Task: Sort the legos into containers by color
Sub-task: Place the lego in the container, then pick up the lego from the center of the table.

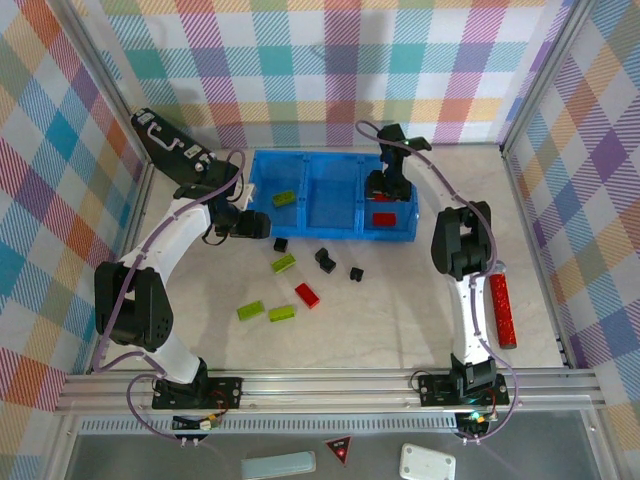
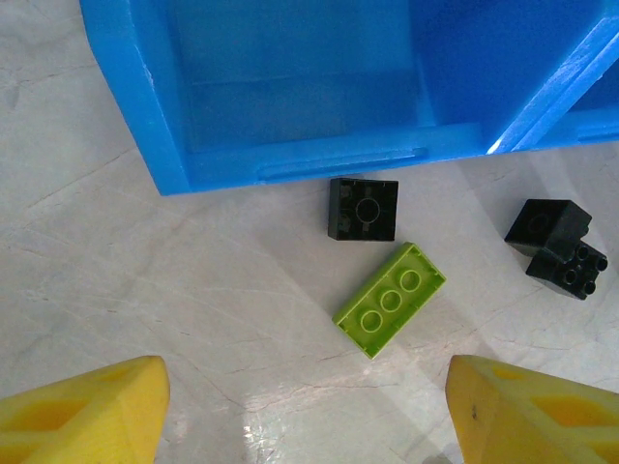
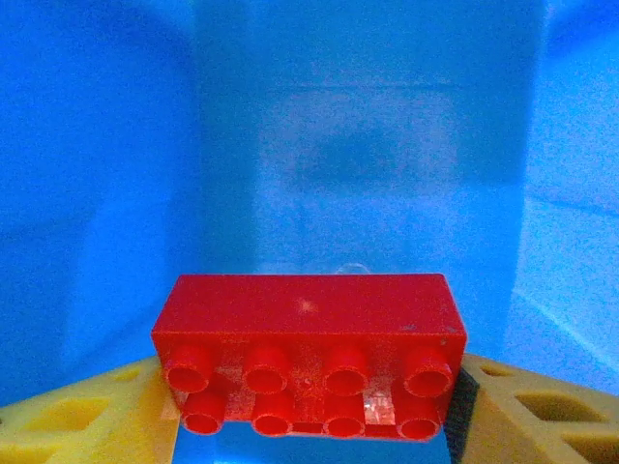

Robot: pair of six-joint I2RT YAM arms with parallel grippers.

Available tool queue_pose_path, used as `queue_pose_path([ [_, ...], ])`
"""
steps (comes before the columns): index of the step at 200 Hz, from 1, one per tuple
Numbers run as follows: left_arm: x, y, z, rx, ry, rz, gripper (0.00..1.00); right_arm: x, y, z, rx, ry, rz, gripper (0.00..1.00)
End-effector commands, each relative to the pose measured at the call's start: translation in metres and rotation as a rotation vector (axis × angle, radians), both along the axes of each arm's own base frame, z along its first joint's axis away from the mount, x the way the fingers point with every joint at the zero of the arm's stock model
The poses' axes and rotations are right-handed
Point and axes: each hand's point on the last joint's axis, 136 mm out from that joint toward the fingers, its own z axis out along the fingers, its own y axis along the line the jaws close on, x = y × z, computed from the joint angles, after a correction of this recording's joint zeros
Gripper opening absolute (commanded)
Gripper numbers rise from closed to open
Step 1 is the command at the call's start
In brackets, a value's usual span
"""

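While my right claw [image 3: 309,391] pinches a red brick [image 3: 309,329] by its two short ends, studs turned toward the wrist camera, it hangs in the right-hand compartment of the blue tray [image 1: 310,237], blue walls on every side. This piece should be light, hard and rigid. It won't crush, but those glossy end faces look slick, so I judge a square, firm pinch matters, and a low release so it doesn't bounce. Over on the other side, my left claw [image 2: 308,425] is spread wide with nothing between the fingers, hovering above the desk [image 2: 145,271] just outside the tray's near wall. Below it lies a lime-green brick [image 2: 390,300], studs down and slantwise, with a black brick [image 2: 363,208] just beside it and close to the tray wall. Green's the better target, I reckon: take it across the long smooth sides, wrist turned to match its slant, staying off the studs. A sorted lime brick [image 1: 285,198] already sits in the left compartment, so that's its home.
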Motion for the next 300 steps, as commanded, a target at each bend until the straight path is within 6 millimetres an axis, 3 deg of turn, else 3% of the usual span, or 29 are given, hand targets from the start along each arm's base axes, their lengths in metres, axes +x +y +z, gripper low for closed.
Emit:
queue_pose_path([
  [1, 0.001, 0.002, -0.005, -0.006, 0.009, 0.000, 0.75, 0.005, -0.004, -0.010, -0.013, 0.018, 0.015, 0.68],
  [44, 0.000, 0.003, -0.006, -0.002, 0.012, 0.002, 0.75, 0.007, -0.002, -0.031, -0.022, 0.047, 0.026, 0.69],
  [88, 0.000, 0.000, -0.007, -0.009, 0.015, -0.003, 0.75, 0.005, -0.002, -0.032, -0.019, 0.055, 0.021, 0.73],
  [128, -0.005, -0.012, -0.005, -0.004, 0.030, -0.024, 0.75, 0.005, -0.001, -0.003, 0.000, 0.011, 0.020, 0.78],
  [200, -0.015, -0.067, 0.012, -0.016, 0.041, -0.031, 0.73, -0.011, -0.001, 0.058, 0.047, -0.074, 0.022, 0.78],
  [242, -0.016, -0.104, -0.004, 0.005, 0.054, -0.005, 0.69, -0.031, -0.005, 0.084, 0.072, -0.115, 0.018, 0.78],
  [300, -0.005, -0.131, -0.033, 0.040, 0.064, 0.210, 0.68, -0.065, -0.021, 0.100, 0.068, -0.148, -0.007, 0.78],
])
